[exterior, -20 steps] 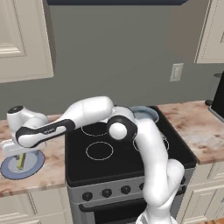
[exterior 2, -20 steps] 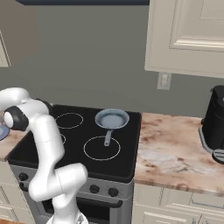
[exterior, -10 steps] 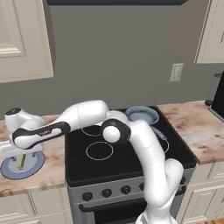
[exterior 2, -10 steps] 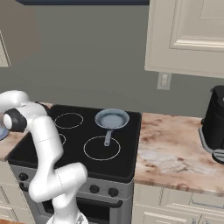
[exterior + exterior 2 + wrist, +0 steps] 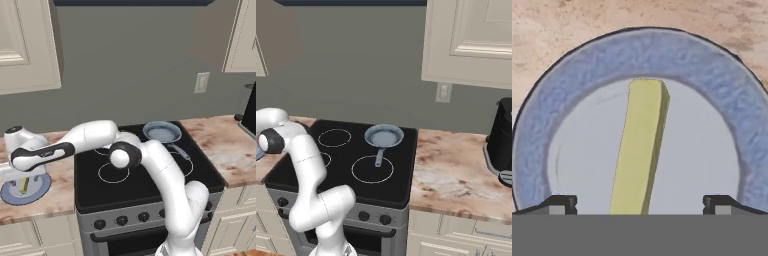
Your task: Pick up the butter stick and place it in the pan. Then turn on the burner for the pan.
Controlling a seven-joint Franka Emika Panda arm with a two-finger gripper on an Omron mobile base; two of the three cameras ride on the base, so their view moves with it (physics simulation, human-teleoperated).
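Note:
The butter stick, a pale yellow bar, lies on a flat blue plate and runs lengthwise away from the hand. My gripper hangs open just above it, a dark fingertip on either side of the bar's near end and apart from it. In the left base view the gripper is low over the plate on the left counter, with the butter stick under it. The blue-grey pan sits empty on the back right burner; its handle points toward the front.
The black stove has several round burners and a row of knobs on its front panel. A black appliance stands on the right counter. My arm spans from the stove's front across to the left counter.
The arm has swung slightly further left and lowered the hand closer to the plate. The jaws stayed open, and the butter stick and pan have not moved.

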